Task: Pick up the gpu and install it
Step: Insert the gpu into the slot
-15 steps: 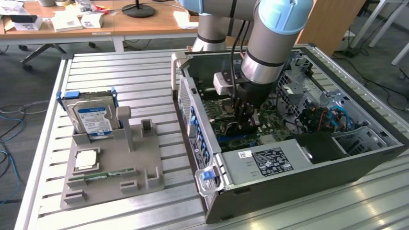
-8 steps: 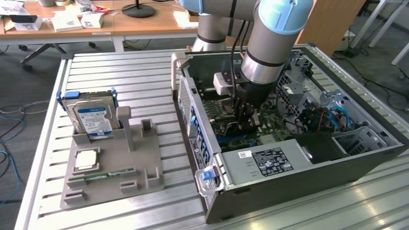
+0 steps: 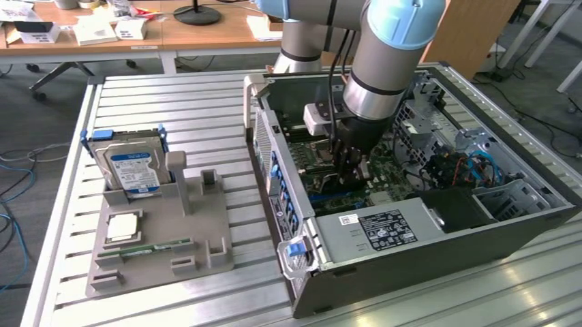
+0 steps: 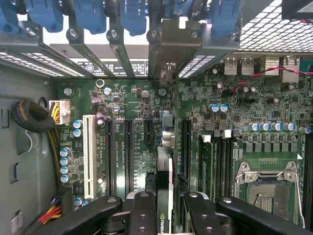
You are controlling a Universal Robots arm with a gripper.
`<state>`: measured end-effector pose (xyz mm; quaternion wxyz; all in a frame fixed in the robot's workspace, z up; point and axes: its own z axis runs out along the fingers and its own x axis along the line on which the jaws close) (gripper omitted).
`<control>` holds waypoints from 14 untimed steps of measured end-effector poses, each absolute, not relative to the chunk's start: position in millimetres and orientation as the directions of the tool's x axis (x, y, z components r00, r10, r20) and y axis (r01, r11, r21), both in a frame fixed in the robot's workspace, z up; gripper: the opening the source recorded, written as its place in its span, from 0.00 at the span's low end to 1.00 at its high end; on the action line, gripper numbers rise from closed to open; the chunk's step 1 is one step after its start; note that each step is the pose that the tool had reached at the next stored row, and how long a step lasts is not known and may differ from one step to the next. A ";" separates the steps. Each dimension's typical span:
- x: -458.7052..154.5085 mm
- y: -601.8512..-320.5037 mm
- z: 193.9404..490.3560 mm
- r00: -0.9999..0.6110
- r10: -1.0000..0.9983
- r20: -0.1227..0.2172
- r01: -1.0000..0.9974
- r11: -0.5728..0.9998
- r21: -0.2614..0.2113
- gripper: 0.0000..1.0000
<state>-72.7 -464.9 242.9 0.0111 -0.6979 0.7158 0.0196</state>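
Jaws clamped on the gpu [image 4: 165, 196], edge-on over the motherboard [image 4: 132, 105] — black slots [image 4: 128, 156] flank it, white slot [image 4: 89, 156] nearby.

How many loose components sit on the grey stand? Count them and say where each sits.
3: the hard drive upright at the stand's far end, a square chip mid-stand, a RAM stick lying nearer the front. None looks hidden.

The exterior camera looks down at a slant from high off the arm, far enough back to take in the slatted table [image 3: 163, 102] and the whole open computer case [image 3: 454, 262] at the exterior view's right. The wrist camera hangs close above the motherboard [image 4: 142, 98] inside that case, facing it squarely past the gripper [image 4: 164, 208] clamped on the gpu [image 4: 165, 169]. Both views share that motherboard.
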 end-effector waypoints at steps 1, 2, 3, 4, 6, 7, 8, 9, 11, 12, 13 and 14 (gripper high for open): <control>-72.7 -464.8 242.6 -0.025 -0.999 -0.044 -1.000 0.025 0.012 0.27; -72.7 -464.8 242.5 -0.025 -0.999 -0.044 -1.000 0.024 0.012 0.27; -72.7 -464.9 242.5 -0.025 -0.999 -0.043 -1.000 0.024 0.012 0.27; -72.7 -464.8 242.5 -0.024 -0.999 -0.043 -1.000 0.024 0.011 0.27; -72.8 -464.9 242.6 -0.024 -0.999 -0.043 -1.000 0.023 0.009 0.27; -72.8 -464.9 242.6 -0.023 -0.999 -0.043 -1.000 0.023 0.008 0.27; -72.8 -464.9 242.5 -0.023 -0.999 -0.043 -1.000 0.023 0.008 0.27; -72.8 -464.9 242.5 -0.023 -0.999 -0.043 -1.000 0.023 0.007 0.27; -72.8 -464.9 242.4 -0.023 -0.999 -0.043 -1.000 0.023 0.007 0.27; -72.9 -465.0 242.3 -0.023 -0.999 -0.043 -1.000 0.023 0.007 0.27; -72.9 -464.9 242.1 -0.023 -0.999 -0.043 -1.000 0.022 0.007 0.27; -73.0 -464.9 242.0 -0.023 -0.999 -0.043 -1.000 0.022 0.007 0.27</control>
